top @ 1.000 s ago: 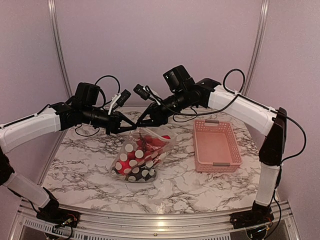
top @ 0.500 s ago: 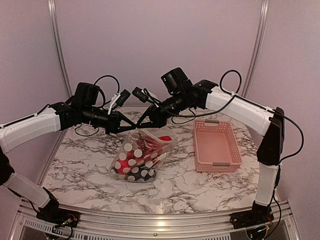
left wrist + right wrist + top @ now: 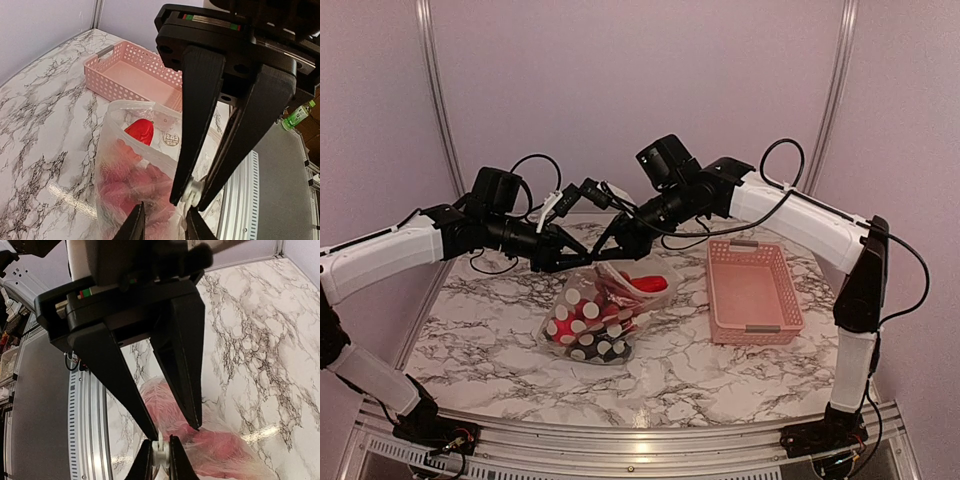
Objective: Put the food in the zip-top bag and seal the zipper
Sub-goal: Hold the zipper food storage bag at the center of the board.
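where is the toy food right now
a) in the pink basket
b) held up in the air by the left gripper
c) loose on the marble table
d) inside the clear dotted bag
d: the top view shows the red and dark food packed inside the dotted zip-top bag, and the pink basket beside it holds nothing.

Food (image 3: pixel 645 283) in zip-top bag (image 3: pixel 585 325), left of basket (image 3: pixel 750 290)
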You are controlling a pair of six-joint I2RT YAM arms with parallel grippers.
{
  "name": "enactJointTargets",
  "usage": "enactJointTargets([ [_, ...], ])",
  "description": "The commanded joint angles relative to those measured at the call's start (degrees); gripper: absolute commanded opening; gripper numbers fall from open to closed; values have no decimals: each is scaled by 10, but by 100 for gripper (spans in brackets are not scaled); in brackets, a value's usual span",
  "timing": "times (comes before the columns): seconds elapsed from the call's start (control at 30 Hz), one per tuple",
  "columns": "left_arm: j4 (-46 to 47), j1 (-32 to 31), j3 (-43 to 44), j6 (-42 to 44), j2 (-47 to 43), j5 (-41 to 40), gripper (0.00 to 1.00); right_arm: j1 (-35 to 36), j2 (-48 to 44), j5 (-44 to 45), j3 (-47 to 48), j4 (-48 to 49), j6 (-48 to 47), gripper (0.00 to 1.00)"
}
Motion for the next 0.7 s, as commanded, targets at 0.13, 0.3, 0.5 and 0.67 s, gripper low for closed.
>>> enactJointTargets([
  [0.13,5,-21,26,20,18,48,18,14,-5,24,54,-3,-4,9],
  [0.3,7,-21,32,11,21,42,3,14,-5,32,46,-11,-6,9],
  [0.5,7,-20,32,7,12,29,0,13,-15,53,27,-21,-16,10],
  [0.67,3,-19,30,8,9,22,0,6,-22,71,11,-34,-24,10],
])
